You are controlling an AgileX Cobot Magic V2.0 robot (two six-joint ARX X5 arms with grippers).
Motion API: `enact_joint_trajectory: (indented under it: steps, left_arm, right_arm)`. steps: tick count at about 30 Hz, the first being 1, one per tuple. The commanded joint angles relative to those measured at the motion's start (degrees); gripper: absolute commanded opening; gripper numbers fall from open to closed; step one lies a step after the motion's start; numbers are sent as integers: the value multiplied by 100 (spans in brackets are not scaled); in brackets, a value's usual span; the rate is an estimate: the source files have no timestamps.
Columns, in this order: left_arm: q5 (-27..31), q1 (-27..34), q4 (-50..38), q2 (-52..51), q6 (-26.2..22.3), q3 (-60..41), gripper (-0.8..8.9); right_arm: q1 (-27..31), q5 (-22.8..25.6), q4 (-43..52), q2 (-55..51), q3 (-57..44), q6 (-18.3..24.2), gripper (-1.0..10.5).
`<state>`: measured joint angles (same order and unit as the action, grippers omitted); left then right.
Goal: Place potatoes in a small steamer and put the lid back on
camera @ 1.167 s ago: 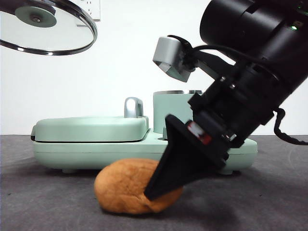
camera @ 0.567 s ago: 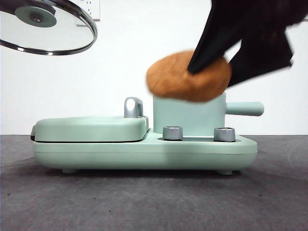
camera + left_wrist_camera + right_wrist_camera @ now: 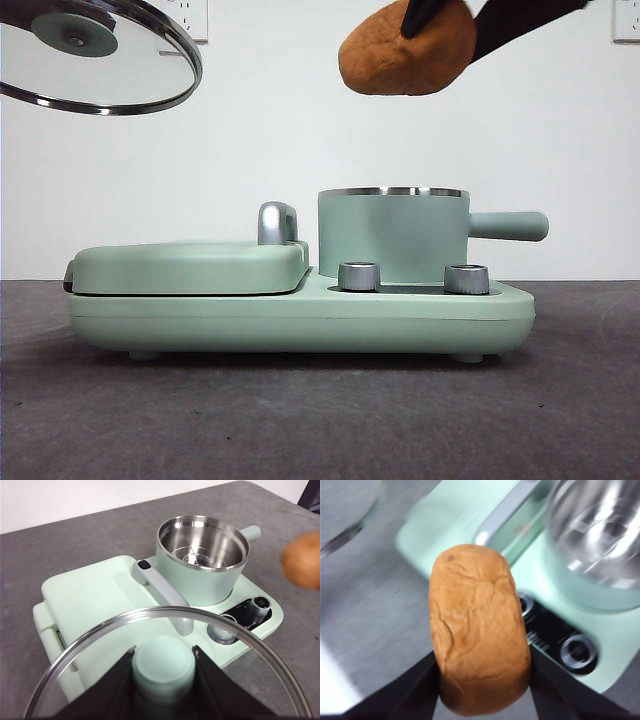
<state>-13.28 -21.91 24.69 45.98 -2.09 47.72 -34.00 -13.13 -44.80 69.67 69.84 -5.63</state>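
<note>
The orange-brown, crusty bread roll (image 3: pixel 405 58) hangs high in the air above the small steamer (image 3: pixel 392 234), with my right gripper (image 3: pixel 482 680) shut on its sides. In the right wrist view the bread roll (image 3: pixel 477 627) fills the middle, and the steamer's steel bowl (image 3: pixel 600 535) lies beyond it. The steamer (image 3: pixel 202 555) is open and empty inside. My left gripper (image 3: pixel 163 672) is shut on the mint-green knob of the glass lid (image 3: pixel 150 630), held up in the air to the left of the appliance; the lid (image 3: pixel 95 55) shows at the front view's top left.
The steamer sits on a mint-green base (image 3: pixel 300 315) with two steel dials (image 3: pixel 360 276) in front. A flat mint-green griddle cover (image 3: pixel 190 265) with a steel handle (image 3: pixel 277 222) takes up the base's left half. Grey tabletop (image 3: pixel 320 420) lies around it.
My right gripper has lifted the bread roll off the tabletop in front of the appliance and carried it up above the steamer. The lid has stayed where it was.
</note>
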Motion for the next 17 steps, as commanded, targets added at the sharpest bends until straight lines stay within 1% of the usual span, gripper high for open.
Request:
enact_joint_trajectory:
  steps: [1, 4, 8, 13, 17]
  left_arm:
    - [2, -22, -151, 7, 0, 83, 15]
    - [2, -22, -151, 7, 0, 83, 15]
    - [2, -22, -151, 7, 0, 83, 15]
    - [2, -22, -151, 7, 2, 83, 15]
    - [2, -22, -151, 7, 2, 83, 15]
  right_arm:
    - [120, 162, -2, 562, 413, 522, 206]
    - [273, 317, 42, 1088, 772, 831, 206]
    - [455, 463, 236, 1685, 1123, 1099, 206]
    - [647, 463, 634, 2212, 1294, 1259, 206]
    - [765, 463, 907, 2483, 1300, 1285, 206]
